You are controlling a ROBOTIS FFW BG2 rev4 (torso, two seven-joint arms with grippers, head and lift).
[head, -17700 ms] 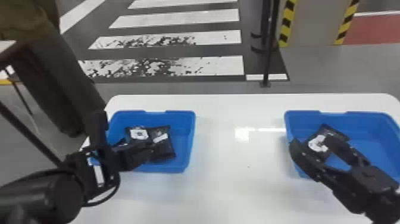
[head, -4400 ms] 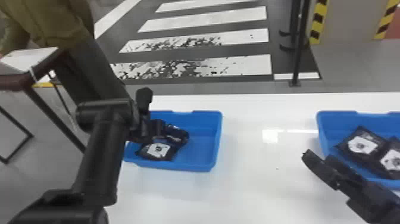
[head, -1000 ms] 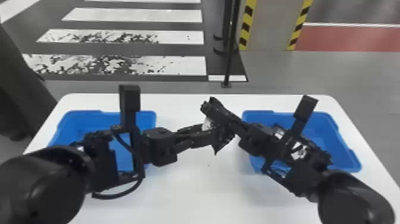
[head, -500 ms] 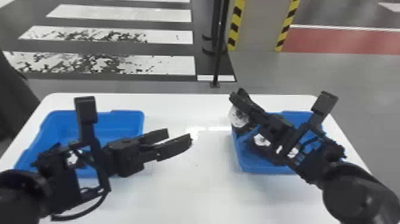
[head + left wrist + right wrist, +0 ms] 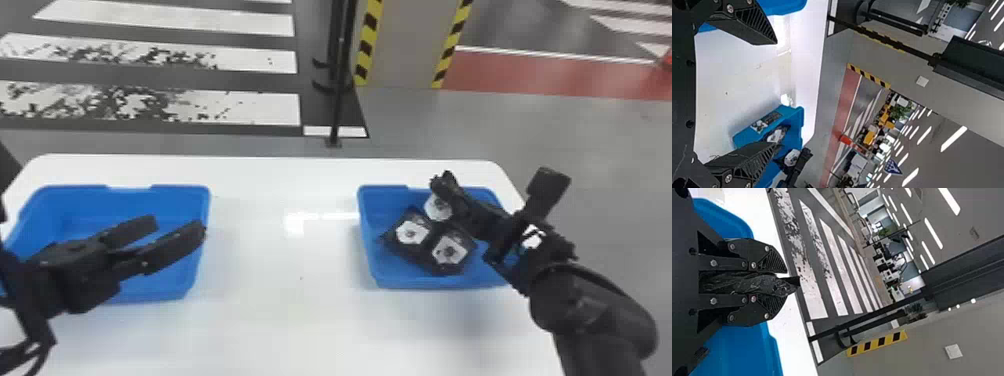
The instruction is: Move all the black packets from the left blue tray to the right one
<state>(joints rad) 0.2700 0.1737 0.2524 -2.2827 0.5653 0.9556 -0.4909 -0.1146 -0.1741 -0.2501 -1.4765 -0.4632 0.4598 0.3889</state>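
Over the right blue tray (image 5: 367, 240), your right tool (image 5: 446, 184) is squeezing one black packet (image 5: 439, 207) between its two fingers. In the right wrist view, the packet looks crumpled, and its end pokes out past the fingertips. Two more packets, one (image 5: 411, 234) and another (image 5: 449, 252), lie close together in that same tray, and you can see a white label on each. Your left tool (image 5: 177, 231) is above the left blue tray (image 5: 180, 189); its two fingers are spread apart with a gap between them. Both trays sit on the white table (image 5: 280, 320), well apart. Past the table you can see a thin black pole (image 5: 340, 100) and white stripes (image 5: 265, 109) painted on the floor.
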